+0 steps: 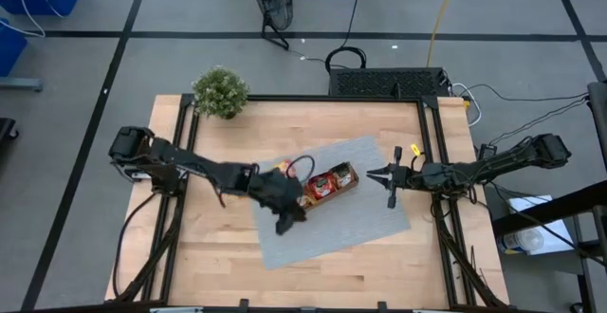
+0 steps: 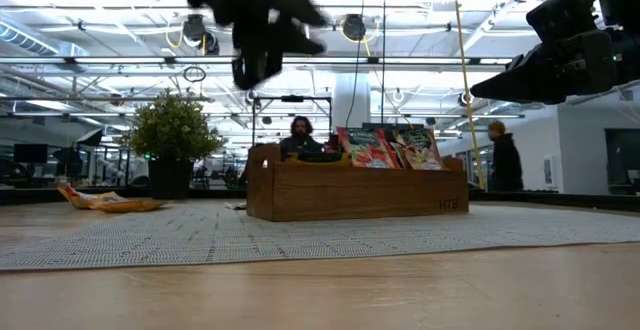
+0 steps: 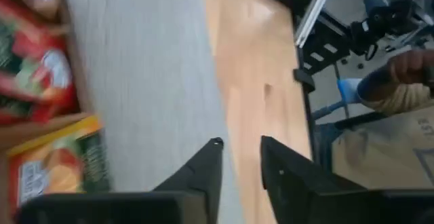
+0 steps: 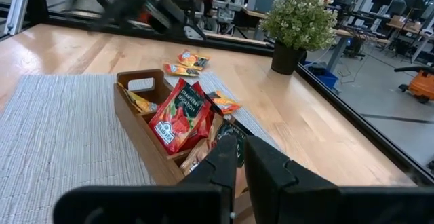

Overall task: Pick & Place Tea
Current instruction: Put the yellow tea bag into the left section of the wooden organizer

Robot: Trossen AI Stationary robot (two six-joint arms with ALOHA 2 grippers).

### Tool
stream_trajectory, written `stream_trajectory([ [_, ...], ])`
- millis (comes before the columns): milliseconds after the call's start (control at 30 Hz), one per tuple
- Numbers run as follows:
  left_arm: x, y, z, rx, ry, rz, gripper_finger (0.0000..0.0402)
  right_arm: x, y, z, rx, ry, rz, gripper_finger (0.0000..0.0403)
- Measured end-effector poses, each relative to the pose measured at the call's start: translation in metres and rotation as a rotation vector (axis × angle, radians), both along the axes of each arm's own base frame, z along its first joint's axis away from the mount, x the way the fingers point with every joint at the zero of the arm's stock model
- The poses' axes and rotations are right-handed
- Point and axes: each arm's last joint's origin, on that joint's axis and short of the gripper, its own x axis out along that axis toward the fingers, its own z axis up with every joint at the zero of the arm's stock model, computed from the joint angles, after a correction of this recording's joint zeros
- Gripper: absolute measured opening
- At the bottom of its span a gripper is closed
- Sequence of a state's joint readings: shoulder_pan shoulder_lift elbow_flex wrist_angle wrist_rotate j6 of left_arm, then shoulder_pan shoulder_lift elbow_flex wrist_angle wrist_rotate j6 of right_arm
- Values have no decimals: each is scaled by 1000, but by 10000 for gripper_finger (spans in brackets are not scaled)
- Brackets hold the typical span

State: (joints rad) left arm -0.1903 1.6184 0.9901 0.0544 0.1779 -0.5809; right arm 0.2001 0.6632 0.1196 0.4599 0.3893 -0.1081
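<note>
The brown wooden tray [image 1: 334,182] sits on the grey mat [image 1: 360,220] and holds red tea sachets [image 4: 180,115] standing upright, plus an orange-yellow one [image 4: 139,102]. More orange-yellow sachets [image 4: 186,61] lie loose on the bare wood beyond the tray, also in the low view [image 2: 105,200]. My left gripper [image 1: 285,213] hangs above the mat by the tray's left end, open and empty [image 3: 241,153]. My right gripper [image 1: 389,175] hovers at the mat's right edge, shut and empty [image 4: 241,157], pointing at the tray.
A small green potted plant [image 1: 220,92] stands at the table's far left corner. Bare wood [image 1: 313,266] runs along the near edge, in front of the mat. A black frame [image 1: 432,133] borders the table. People show in the room behind [image 2: 503,155].
</note>
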Motion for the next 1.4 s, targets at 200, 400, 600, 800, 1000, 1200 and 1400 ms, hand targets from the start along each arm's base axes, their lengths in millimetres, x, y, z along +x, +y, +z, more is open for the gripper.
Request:
stream_trajectory([
  [200,5,-42,46,390,42,94,139,0,0,1,1,-7,-1,18],
  [400,29,-58,40,606,130,84,124,0,0,2,4,-22,-1,18],
  [600,55,-54,-1,709,286,-7,124,0,0,2,7,-19,-1,18],
  [800,57,-45,-20,747,415,-8,122,0,0,1,20,-16,-2,18],
  [1000,56,-41,-19,754,432,46,122,0,0,1,19,-9,-2,18],
  [1200,53,-39,-28,736,460,70,122,0,0,0,19,-9,-2,18],
  [1400,51,-36,-34,717,473,89,122,0,0,1,19,-9,-2,18],
])
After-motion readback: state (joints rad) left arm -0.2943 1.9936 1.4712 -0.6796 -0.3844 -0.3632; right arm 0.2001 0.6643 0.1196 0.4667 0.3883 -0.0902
